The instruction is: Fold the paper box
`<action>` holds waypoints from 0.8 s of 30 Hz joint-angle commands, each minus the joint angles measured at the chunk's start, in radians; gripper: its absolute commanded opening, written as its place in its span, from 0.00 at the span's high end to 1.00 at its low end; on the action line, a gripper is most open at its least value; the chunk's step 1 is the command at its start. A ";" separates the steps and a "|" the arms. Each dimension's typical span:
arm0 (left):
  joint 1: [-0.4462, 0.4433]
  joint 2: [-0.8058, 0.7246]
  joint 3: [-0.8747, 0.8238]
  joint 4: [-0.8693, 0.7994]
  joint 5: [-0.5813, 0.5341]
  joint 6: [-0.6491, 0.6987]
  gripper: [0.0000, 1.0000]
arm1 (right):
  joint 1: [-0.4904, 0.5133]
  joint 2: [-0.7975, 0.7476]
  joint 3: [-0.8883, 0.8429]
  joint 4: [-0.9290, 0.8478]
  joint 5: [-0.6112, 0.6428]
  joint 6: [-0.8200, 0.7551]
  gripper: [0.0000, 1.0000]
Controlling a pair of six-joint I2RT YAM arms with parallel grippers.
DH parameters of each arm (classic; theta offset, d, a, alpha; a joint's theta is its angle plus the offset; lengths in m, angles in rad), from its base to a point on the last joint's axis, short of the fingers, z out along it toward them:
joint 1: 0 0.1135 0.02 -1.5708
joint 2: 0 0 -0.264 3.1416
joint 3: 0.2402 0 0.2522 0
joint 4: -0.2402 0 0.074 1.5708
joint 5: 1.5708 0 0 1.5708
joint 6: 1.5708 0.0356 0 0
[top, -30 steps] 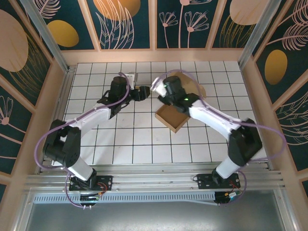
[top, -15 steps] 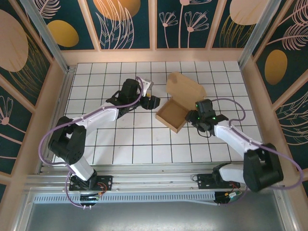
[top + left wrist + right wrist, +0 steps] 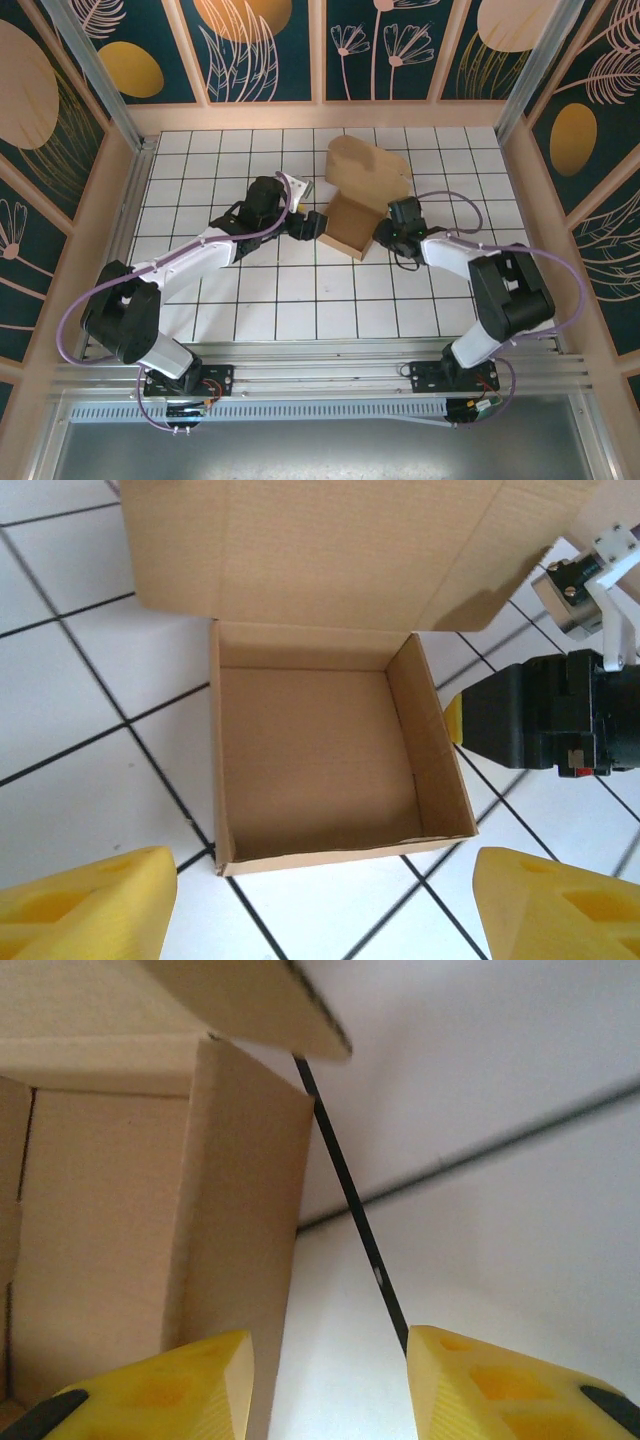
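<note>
Near the middle of the white gridded table (image 3: 260, 290), the paper box (image 3: 350, 228) sits as an open brown tray, its lid flap raised at the far side. The left gripper (image 3: 308, 224) is well above the table near the tray's left side, jaws wide apart. The right gripper (image 3: 385, 236) is just beside the right wall, fingers parted, gripping nothing.

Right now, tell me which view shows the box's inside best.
Left wrist view: it looks straight down into the box, showing floor, walls and open lid. The top view shows it small; the right wrist view catches one corner, close up.
</note>
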 commanded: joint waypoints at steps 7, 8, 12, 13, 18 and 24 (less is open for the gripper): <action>0.003 -0.040 -0.038 0.066 -0.250 -0.152 0.21 | -0.066 0.240 0.249 0.235 0.042 -0.517 0.54; 0.004 -0.036 -0.037 0.064 -0.275 -0.178 0.21 | -0.073 0.271 0.291 0.227 0.031 -0.539 0.54; 0.038 0.007 0.007 0.018 -0.308 -0.259 0.23 | -0.079 0.316 0.382 0.165 0.001 -0.540 0.53; 0.056 0.017 0.013 0.023 -0.271 -0.263 0.23 | -0.086 0.302 0.381 0.153 -0.008 -0.520 0.52; 0.145 0.065 0.068 0.068 -0.100 -0.154 0.24 | -0.193 0.127 0.254 0.261 -0.305 -0.528 0.40; 0.190 0.245 0.316 -0.060 -0.006 0.031 0.21 | -0.400 0.207 0.425 0.203 -0.793 -0.596 0.24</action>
